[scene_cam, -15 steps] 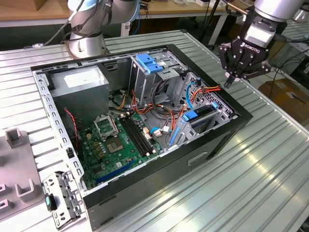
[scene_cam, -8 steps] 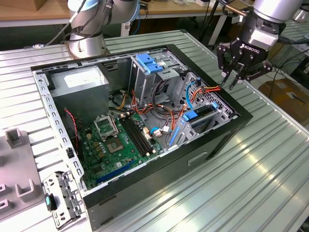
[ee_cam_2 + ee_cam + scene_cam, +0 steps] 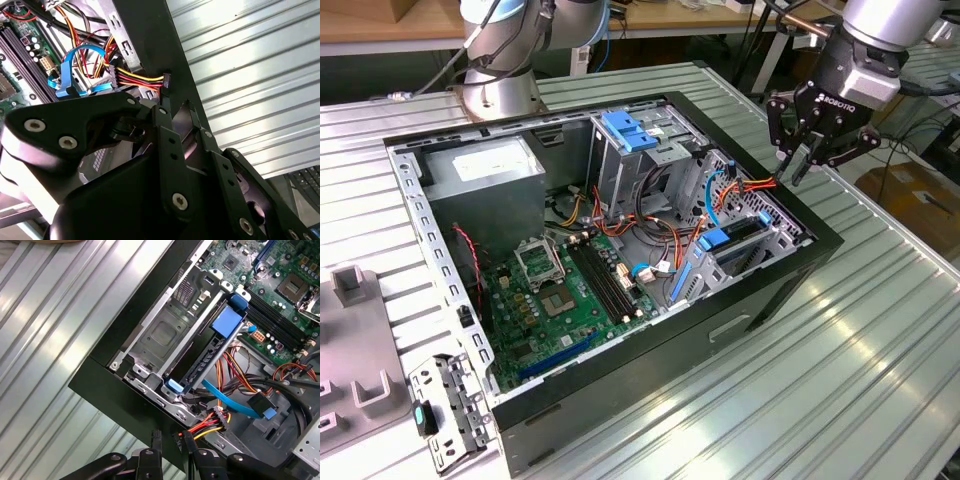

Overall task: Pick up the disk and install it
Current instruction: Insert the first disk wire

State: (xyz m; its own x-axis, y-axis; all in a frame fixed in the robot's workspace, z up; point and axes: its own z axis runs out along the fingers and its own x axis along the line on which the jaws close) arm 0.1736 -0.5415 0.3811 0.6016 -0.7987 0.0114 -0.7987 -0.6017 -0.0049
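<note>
The disk (image 3: 205, 355) is standing on edge in the cage (image 3: 165, 335) at the corner of the case (image 3: 750, 300). Its blue bracket is showing along the top edge, and a blue tab is sticking up at each end. In the exterior view the disk (image 3: 740, 232) is sitting low between the cage's metal walls, so I judge it is already seated and not waiting to be picked up. Standing on edge is how that slot takes it, with the bracket doing the guiding.

Your claw (image 3: 171, 437) is hanging just outside that corner, above the case's black rim and apart from the disk. Its fingers are standing a little spread and are pinching nothing. In the exterior view the claw (image 3: 807, 165) is pointing down at the rim on the exterior view's right, clear of the metalwork.

Right beside the fingertips, the red, yellow and black wires are ending in a plug (image 3: 217, 417) that is lying loose near the cage's end. A blue cable (image 3: 225, 397) is trailing next to it. Both are lying where they can reach the disk's rear, though I cannot tell whether either is connected.

The case is lying open on its side on the ribbed surface (image 3: 880, 350), which is leaving the cage open from above.
</note>
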